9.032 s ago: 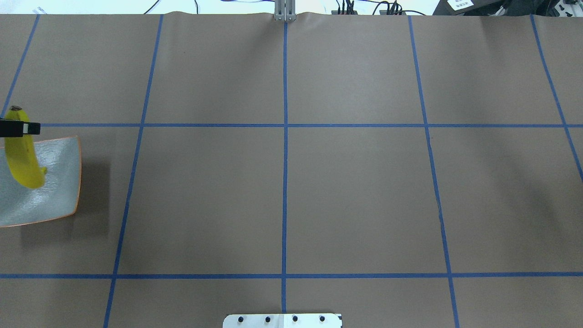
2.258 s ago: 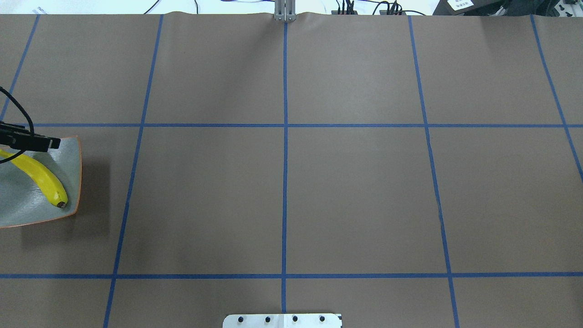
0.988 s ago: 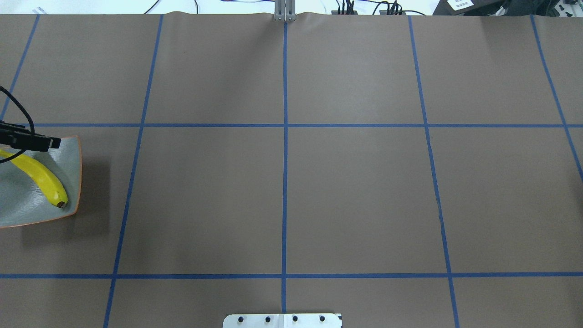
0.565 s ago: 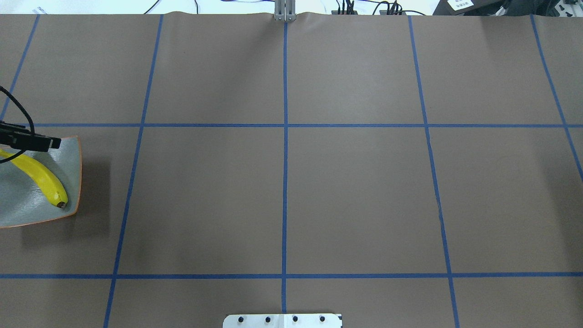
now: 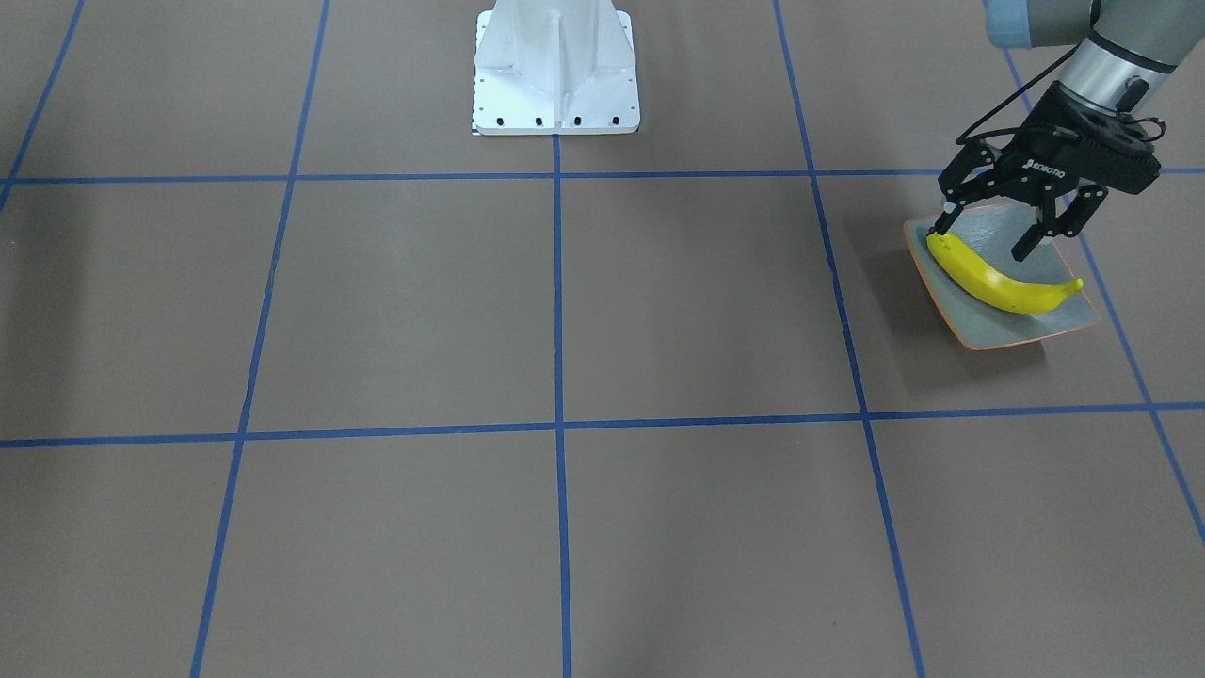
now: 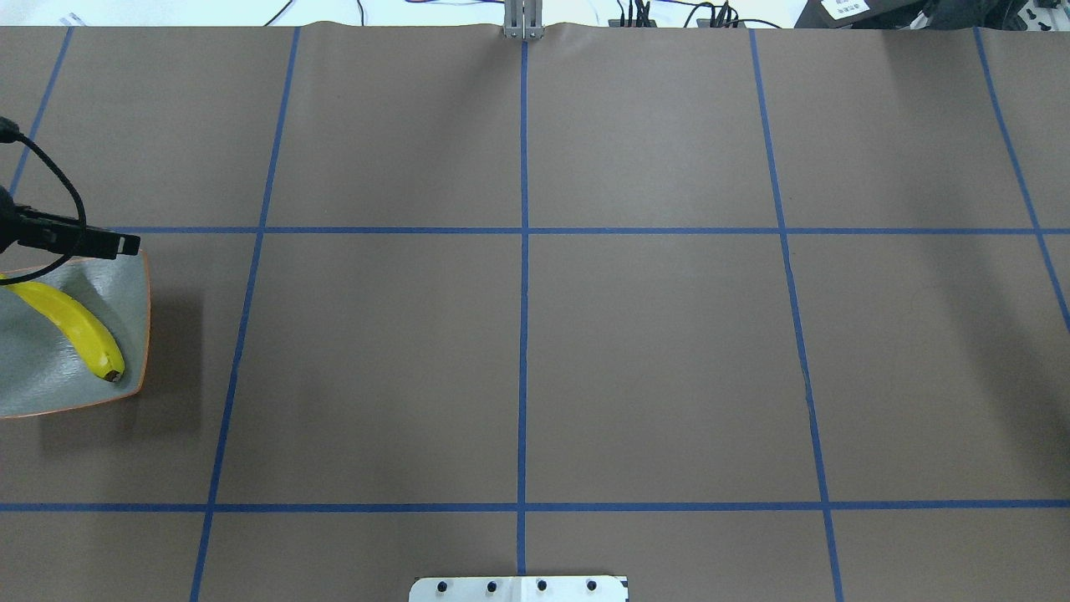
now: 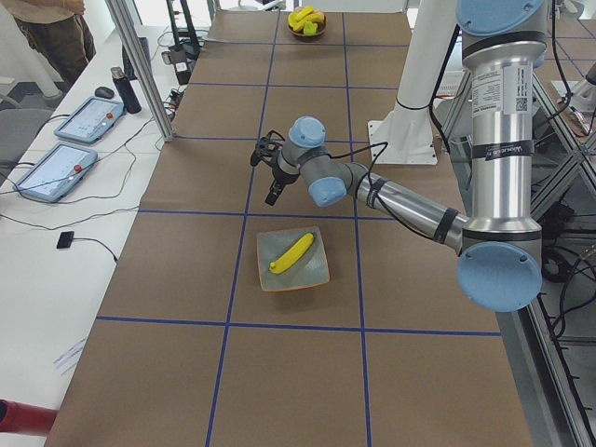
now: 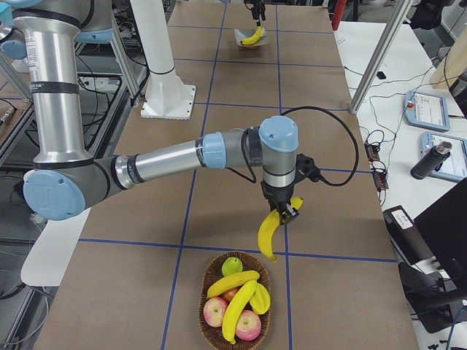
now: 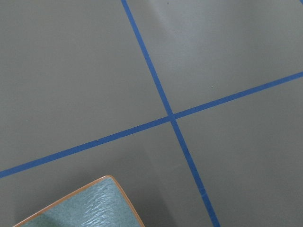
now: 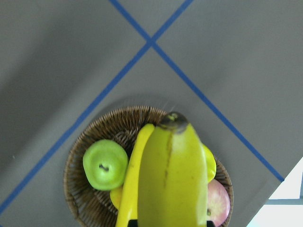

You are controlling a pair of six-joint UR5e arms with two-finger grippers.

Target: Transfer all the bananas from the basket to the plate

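Note:
One banana (image 5: 998, 282) lies on the grey-green plate (image 5: 1054, 322) with an orange rim, at the table's left end (image 6: 42, 380). My left gripper (image 5: 979, 241) hangs open and empty high above the plate. My right gripper (image 8: 282, 211) is shut on a second banana (image 8: 269, 235), which hangs upright above the wicker basket (image 8: 211, 273). In the right wrist view that banana (image 10: 170, 179) fills the middle, over the basket (image 10: 75, 189). More bananas (image 8: 239, 310) lie in the basket.
The basket also holds red apples (image 8: 215, 312) and a green apple (image 10: 105, 164). The white robot base (image 5: 555, 66) stands at mid table. Tablets (image 7: 56, 168) and a metal post (image 7: 140, 70) are beyond the far edge.
The left gripper, which held the banana over the plate 9 s ago, has let it go onto the plate. In the last half second it has risen a little.

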